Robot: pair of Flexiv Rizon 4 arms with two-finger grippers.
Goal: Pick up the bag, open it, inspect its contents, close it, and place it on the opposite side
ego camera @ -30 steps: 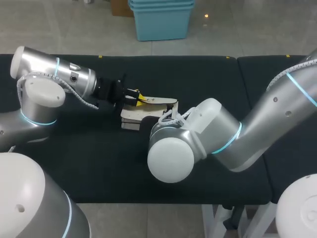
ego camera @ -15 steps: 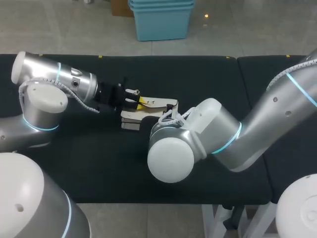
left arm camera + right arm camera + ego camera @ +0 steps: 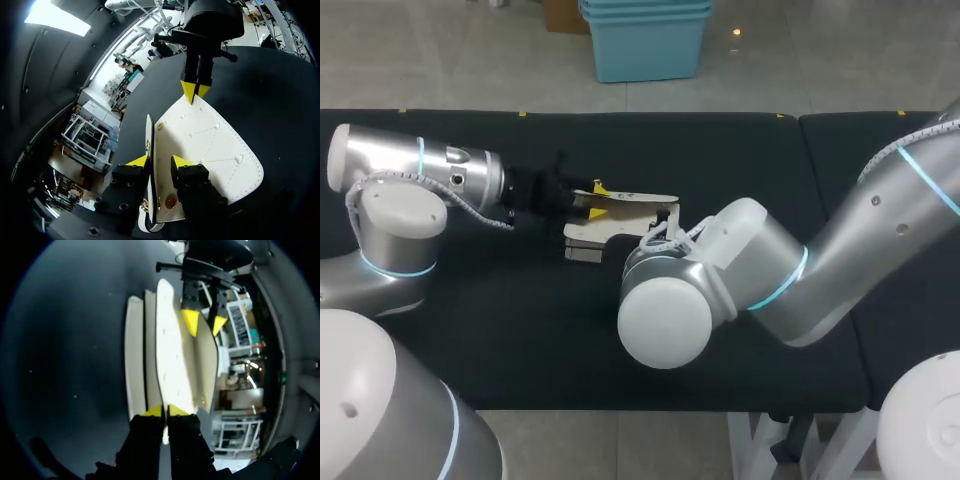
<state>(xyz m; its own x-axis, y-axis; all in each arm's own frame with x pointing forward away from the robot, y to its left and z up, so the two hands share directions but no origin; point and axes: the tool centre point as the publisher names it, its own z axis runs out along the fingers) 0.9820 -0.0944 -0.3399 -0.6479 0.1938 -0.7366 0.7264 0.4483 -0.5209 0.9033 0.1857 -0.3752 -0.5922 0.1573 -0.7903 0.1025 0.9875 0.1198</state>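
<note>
Your bag (image 3: 582, 236) lies near the middle of the black table (image 3: 750, 150), its white quilted flap (image 3: 210, 145) raised above the body. The left gripper (image 3: 160, 161) comes in from the bag's 9 o'clock with fingers spread. A thin upright panel of the bag stands between them, against one finger and clear of the other. The right gripper (image 3: 165, 411) reaches in from about 4 o'clock — its yellow tips are pressed together on the flap's far edge, pinching it. The two grippers face each other along the flap.
</note>
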